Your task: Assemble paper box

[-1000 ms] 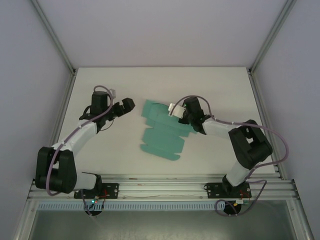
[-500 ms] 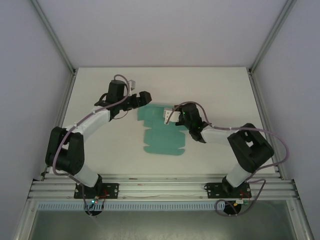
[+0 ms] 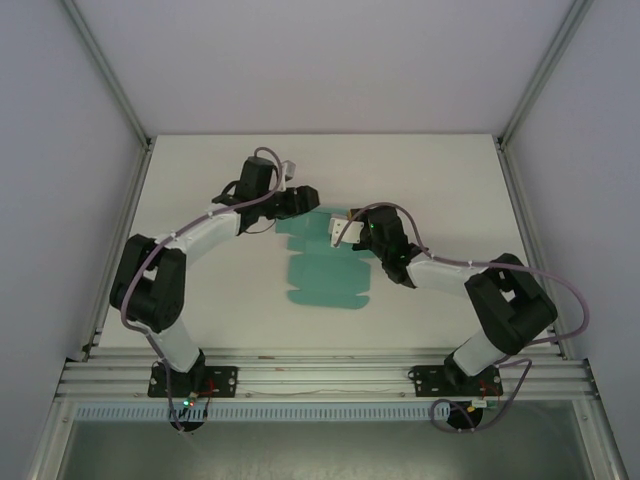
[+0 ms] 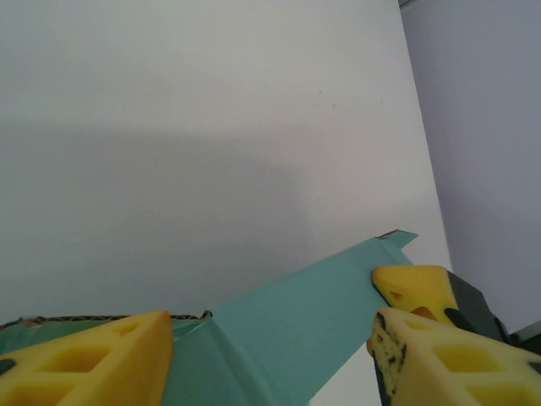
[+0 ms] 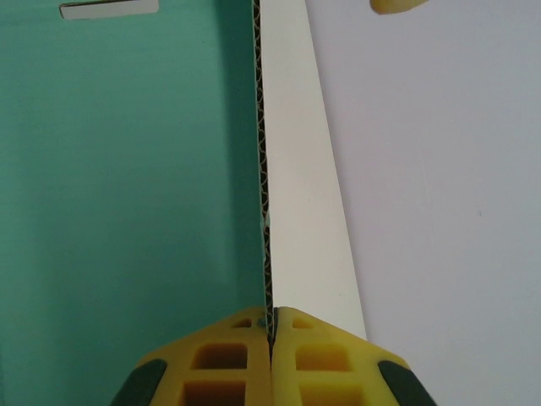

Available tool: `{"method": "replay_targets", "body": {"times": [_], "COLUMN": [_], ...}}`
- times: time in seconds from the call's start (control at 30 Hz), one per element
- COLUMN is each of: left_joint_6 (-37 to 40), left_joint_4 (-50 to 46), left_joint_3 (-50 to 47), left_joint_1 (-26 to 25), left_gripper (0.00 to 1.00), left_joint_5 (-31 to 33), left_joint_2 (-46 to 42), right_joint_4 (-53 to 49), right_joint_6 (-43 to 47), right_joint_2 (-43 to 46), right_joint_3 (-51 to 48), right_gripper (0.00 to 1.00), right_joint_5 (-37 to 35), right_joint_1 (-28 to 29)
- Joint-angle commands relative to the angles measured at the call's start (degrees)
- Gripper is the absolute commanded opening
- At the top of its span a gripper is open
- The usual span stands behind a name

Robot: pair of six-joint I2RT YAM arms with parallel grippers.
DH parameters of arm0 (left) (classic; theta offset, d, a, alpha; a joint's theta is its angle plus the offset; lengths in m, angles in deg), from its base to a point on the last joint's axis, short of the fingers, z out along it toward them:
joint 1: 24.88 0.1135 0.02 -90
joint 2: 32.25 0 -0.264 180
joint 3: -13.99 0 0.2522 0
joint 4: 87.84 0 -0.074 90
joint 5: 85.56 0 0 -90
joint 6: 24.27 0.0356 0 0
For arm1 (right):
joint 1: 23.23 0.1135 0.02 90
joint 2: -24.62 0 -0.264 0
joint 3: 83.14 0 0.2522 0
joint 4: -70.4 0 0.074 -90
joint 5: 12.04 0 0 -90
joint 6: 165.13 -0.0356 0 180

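Paper box: the paper box (image 3: 325, 278) lay as a flat teal die-cut sheet in the middle of the table (image 3: 210, 300), between the two arms, not yet folded into a box
Right gripper: the right gripper (image 5: 270, 328) had its yellow fingertips pressed together on the edge of one side flap (image 5: 297, 186), with the fluted edge of the card clamped between them
Why held so: the pinch stood that side flap up from the sheet, white underside outward and teal face inward; this looked like raising a wall along its crease, with the rest of the sheet flat on the table
Left gripper: the left gripper (image 3: 308, 198) hung over the far edge of the sheet, just beside the right one; its jaws stood apart, a teal far flap (image 4: 296, 330) ran between the yellow pads (image 4: 101, 359), and nothing was pinched
Why placed so: judged as lining up to take or fold the far flap against the raised wall, so both arms worked at one corner
Slot: a narrow cut-out slot (image 5: 108, 9) showed in the teal panel beyond the raised flap, probably meant for a locking tab
Risk: thin card could buckle at the pinch or slide on the smooth table
Writing: none could be read; the card was plain teal and white, with no brand, label or print, and the pads were plain yellow
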Motion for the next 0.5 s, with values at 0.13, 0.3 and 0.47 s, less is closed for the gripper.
{"method": "replay_targets", "body": {"times": [0.13,0.3,0.47], "left_joint_6": [-2.6,-2.5,-4.5], "left_joint_4": [-0.5,-3.4,-0.7], "left_joint_3": [0.9,-0.1,0.8], "left_joint_1": [-1.7,-1.8,-2.8], "left_gripper": [0.62,0.59,0.53], "left_joint_5": [-0.8,1.3,-0.9], "left_joint_2": [0.5,-0.5,1.1], "right_joint_4": [0.4,-0.1,-0.8], "right_joint_6": [-1.6,-1.5,-1.8], "right_joint_2": [0.1,0.1,0.3], "right_joint_3": [0.9,1.1,1.1], "right_gripper": [0.00,0.00,0.00], "right_joint_5": [-1.5,-1.8,-0.4], "right_joint_1": [0.3,0.3,0.3]}}
